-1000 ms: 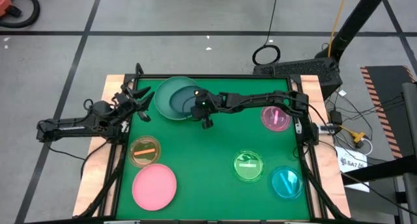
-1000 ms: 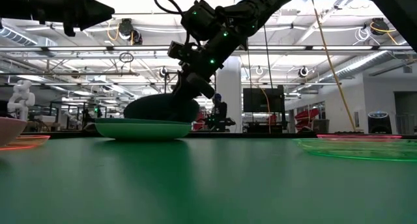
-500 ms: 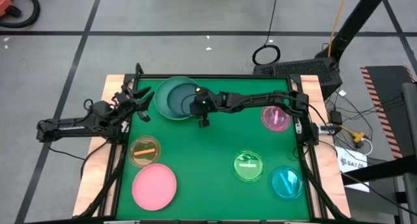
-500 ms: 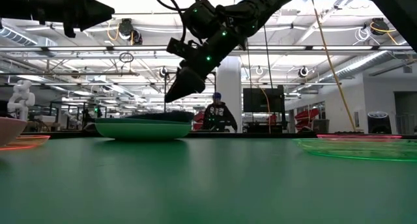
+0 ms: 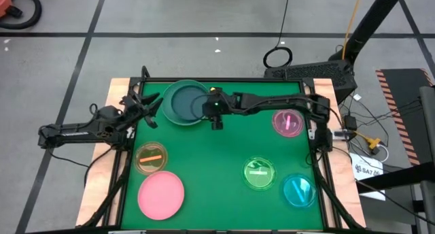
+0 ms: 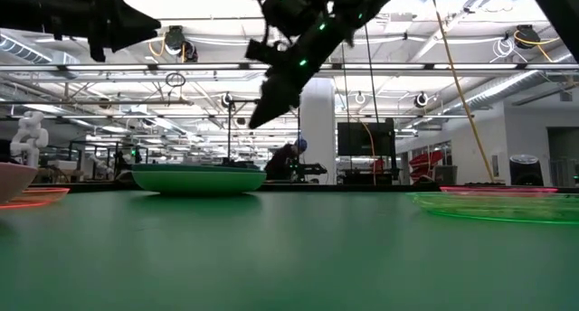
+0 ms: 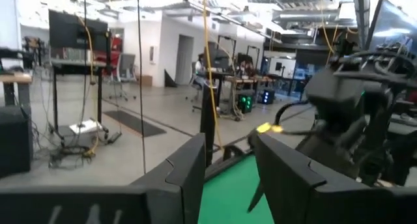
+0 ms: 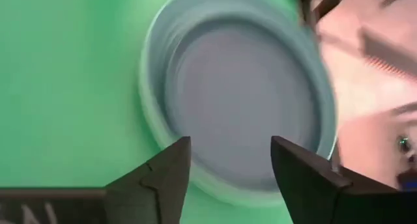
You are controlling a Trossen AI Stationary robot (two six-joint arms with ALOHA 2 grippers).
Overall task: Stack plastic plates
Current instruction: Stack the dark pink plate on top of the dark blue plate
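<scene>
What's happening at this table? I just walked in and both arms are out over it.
A two-arm robot is stacking plastic plates. The right tool, open and empty, hangs above the stack at the table's far side, where a dark teal plate sits on larger ones. The left tool waits open by the left edge. The amber, pink, magenta, green and cyan plates lie loose.

Parted pincer (image 8: 228, 165) above stacked plates (image 8: 241, 94)

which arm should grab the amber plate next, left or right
Probably the left. Its tool hangs open at the table's left edge, high up and beyond the amber plate. The right tool, open and empty, sits farther off beside the stacked plates.
</scene>
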